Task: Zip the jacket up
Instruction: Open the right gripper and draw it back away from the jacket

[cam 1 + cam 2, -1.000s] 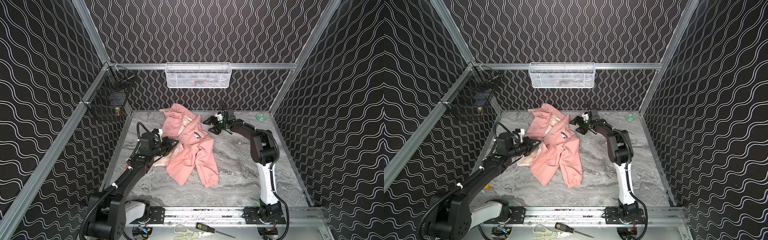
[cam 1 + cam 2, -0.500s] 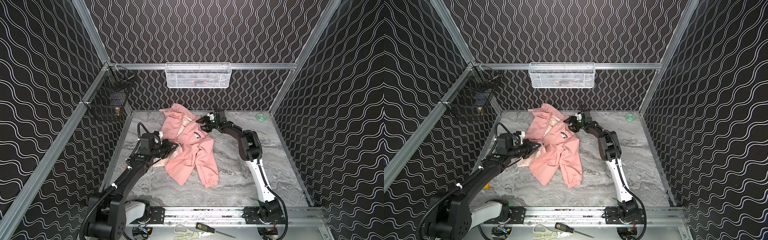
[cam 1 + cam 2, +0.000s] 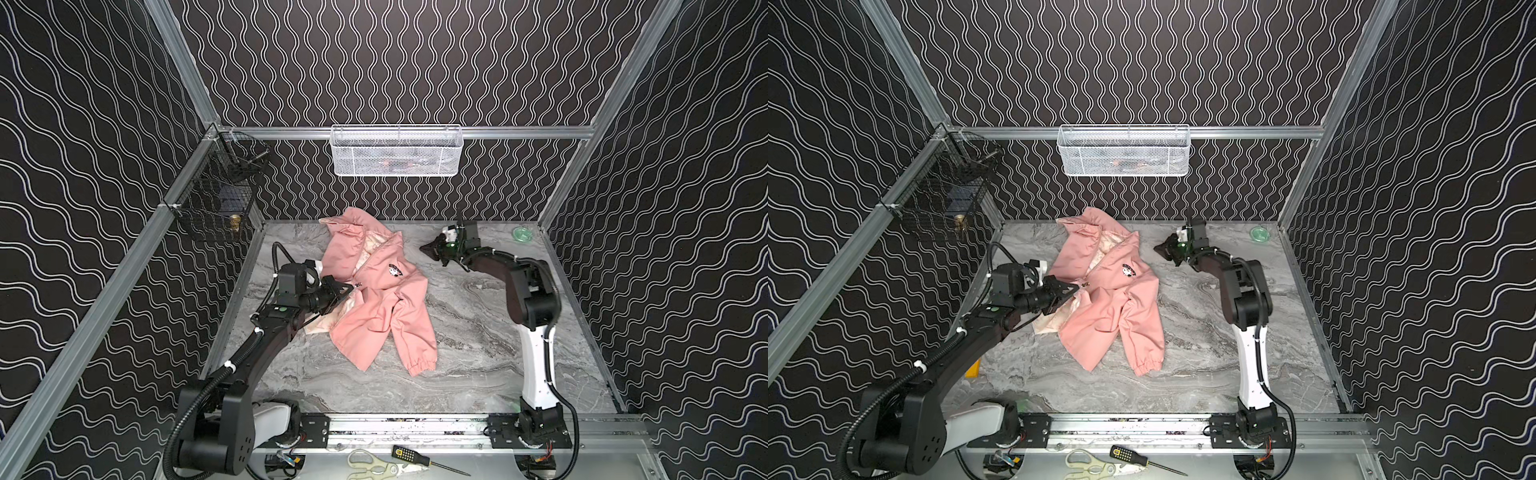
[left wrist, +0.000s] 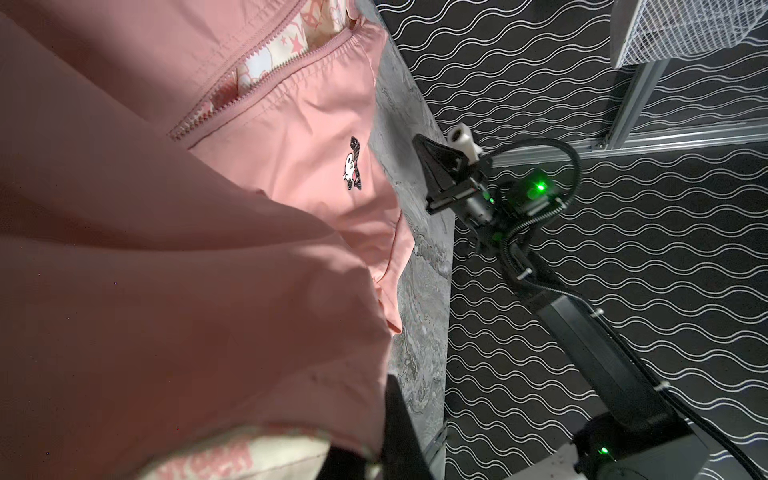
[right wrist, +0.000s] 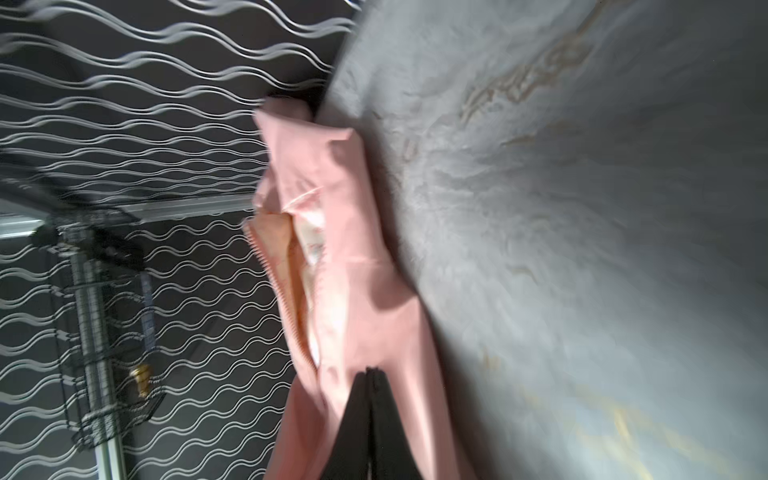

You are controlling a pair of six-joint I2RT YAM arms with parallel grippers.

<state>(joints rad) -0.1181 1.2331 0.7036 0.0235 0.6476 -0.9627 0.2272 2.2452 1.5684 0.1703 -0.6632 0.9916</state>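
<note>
Jacket [image 3: 382,299], zipper [image 4: 291,70] gaping, crumpled on worktop [image 3: 478,353] below white basket [image 3: 395,153]. My left claw [image 3: 348,286] is clamped on its fabric; my right claw [image 3: 424,248], closed empty, hangs apart. Risk: unbraced pulling drags cloth, jamming teeth.

You see the jacket [image 4: 166,270] filling the near side, its zipper [image 4: 257,79] parted over starred lining [image 4: 266,62], the print [image 4: 353,164] close by. Across a strip of table [image 4: 419,257], the right gripper [image 4: 419,140] hangs with jaws together, clear of the fabric.
</note>
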